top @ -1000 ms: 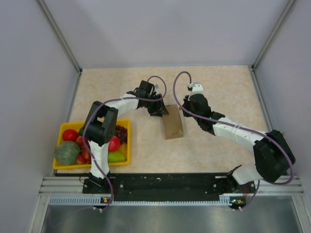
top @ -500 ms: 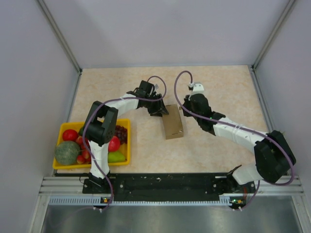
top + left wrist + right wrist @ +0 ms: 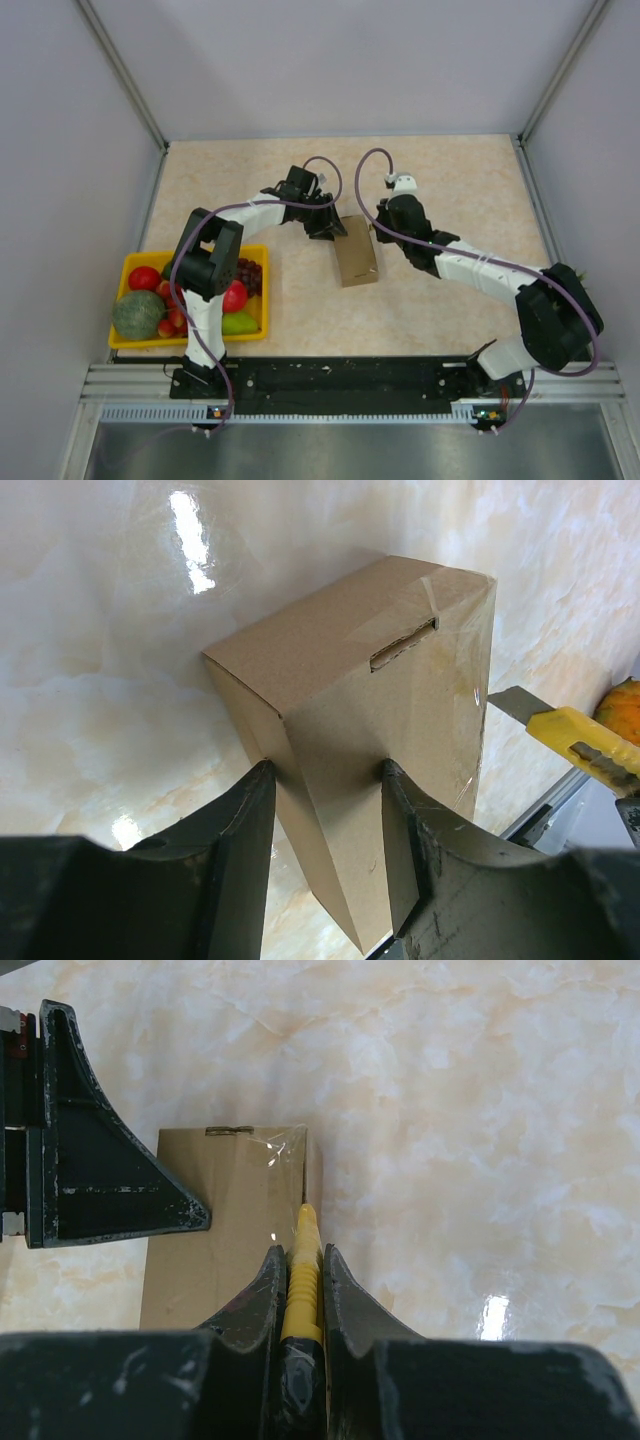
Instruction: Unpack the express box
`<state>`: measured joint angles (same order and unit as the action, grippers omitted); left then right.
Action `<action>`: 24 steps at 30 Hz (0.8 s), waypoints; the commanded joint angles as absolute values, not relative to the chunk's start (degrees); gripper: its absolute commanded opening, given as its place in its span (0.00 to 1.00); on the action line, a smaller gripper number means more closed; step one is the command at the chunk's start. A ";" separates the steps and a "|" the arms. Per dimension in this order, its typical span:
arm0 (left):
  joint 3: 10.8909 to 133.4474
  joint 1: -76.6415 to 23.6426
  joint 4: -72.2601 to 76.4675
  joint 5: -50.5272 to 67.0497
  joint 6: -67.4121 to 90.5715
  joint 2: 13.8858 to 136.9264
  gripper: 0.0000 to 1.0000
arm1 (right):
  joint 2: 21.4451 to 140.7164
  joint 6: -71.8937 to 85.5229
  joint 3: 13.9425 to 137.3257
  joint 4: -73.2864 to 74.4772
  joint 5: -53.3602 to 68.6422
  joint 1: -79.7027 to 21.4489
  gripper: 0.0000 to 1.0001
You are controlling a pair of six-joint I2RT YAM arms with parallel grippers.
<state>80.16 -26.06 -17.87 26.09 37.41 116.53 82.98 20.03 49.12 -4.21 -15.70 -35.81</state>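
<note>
One brown express box [image 3: 356, 252] lies at the middle of the table [image 3: 460, 180] in the top view. Its long axis runs from upper frame to lower frame, leaning a little to the right at the bottom. Clear tape [image 3: 455, 695] wraps its upper end, next to a small slot [image 3: 403, 645] in the flap.

The left gripper [image 3: 325, 773] comes in from the upper left. Its fingers press on opposite sides of that end, so the box looks pinned in place.

The right gripper [image 3: 302, 1258] reaches in from the upper right, its fingers closed tight on a yellow utility knife [image 3: 300, 1290]. In the right wrist view the knife lines up with the box's long axis. Its tip sits right at the box's right-hand edge, on the taped corner.

As I judge it, the next cut depends on that alignment. The blade has to travel along the taped seam, down the long axis, while the left grip keeps the box from sliding.
</note>
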 commanded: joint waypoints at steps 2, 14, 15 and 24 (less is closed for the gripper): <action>79.37 -25.93 -20.65 20.48 36.21 119.44 0.18 | 82.88 21.35 50.19 -5.19 -16.00 -35.60 0.00; 79.63 -25.93 -20.74 20.48 36.04 119.71 0.18 | 80.77 22.50 49.66 -5.89 -15.38 -35.60 0.00; 79.63 -25.93 -20.74 20.48 36.04 119.71 0.18 | 80.60 22.59 49.57 -5.98 -15.29 -35.60 0.00; 79.72 -25.93 -20.83 20.48 35.95 119.97 0.17 | 79.54 22.76 49.40 -5.71 -16.17 -35.68 0.00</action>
